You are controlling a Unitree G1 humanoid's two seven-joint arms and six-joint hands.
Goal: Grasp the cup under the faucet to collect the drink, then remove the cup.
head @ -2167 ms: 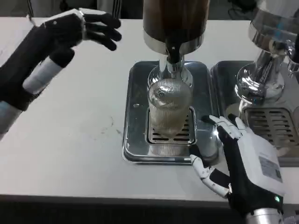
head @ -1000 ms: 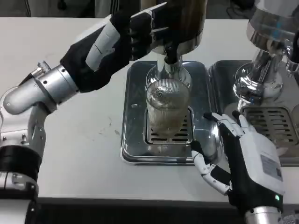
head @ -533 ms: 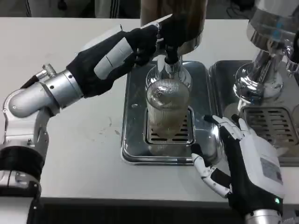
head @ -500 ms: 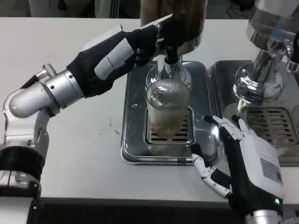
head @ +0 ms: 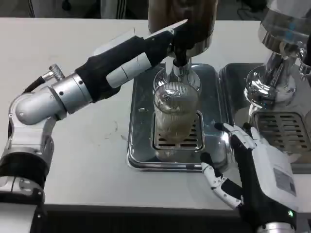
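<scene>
Right hand [head: 257,170] beside cup [head: 176,114]

The cup [head: 176,112] on the tray looks like clear ribbed glass, glossy, with pale drink showing through its lower part. It stands on a slotted metal grate set in a polished steel drip tray [head: 141,126] that mirrors the light. The faucet [head: 180,53] is black, under a shiny metal collar on the dispenser [head: 183,19]. The desk [head: 73,141] is matt white and smooth. The left hand [head: 167,41] has a matt black covering with white plastic plates; its forearm is brushed silver metal. The right hand [head: 255,170], near the desk's front edge, has a glossy white plastic back.
</scene>
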